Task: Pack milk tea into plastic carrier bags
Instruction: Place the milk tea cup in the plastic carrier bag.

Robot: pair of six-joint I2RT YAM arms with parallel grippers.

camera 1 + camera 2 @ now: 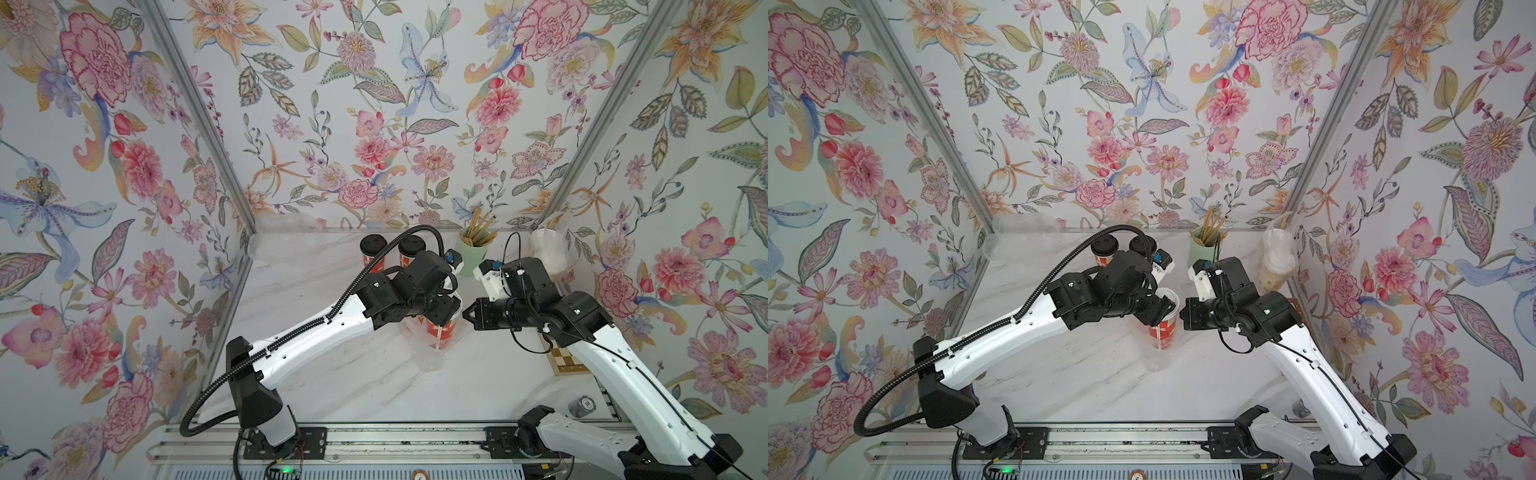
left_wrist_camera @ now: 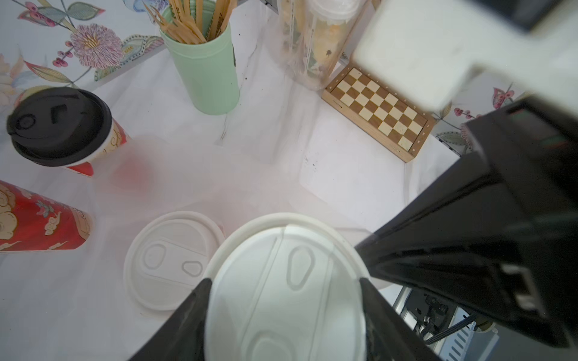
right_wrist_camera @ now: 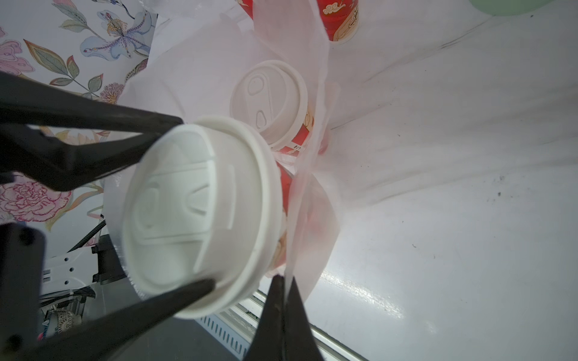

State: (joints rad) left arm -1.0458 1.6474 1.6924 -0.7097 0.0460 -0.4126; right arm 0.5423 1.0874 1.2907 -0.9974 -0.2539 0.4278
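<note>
Only the right wrist view shows the right tool [image 3: 284, 281] pinched shut on the edge of the clear carrier bag [image 3: 312, 225], which both top views leave unclear. The left tool [image 3: 192, 203], jaws wide, grips a white-lidded red cup [image 3: 200, 225] by its lid inside the bag's mouth, beside a second white-lidded cup [image 3: 266, 97] standing there. Two black-lidded red cups [image 1: 372, 245] stand at the back of the surface [image 1: 353, 382] and two clear cups [image 1: 1277, 270] sit bagged at right: six cups.
</note>
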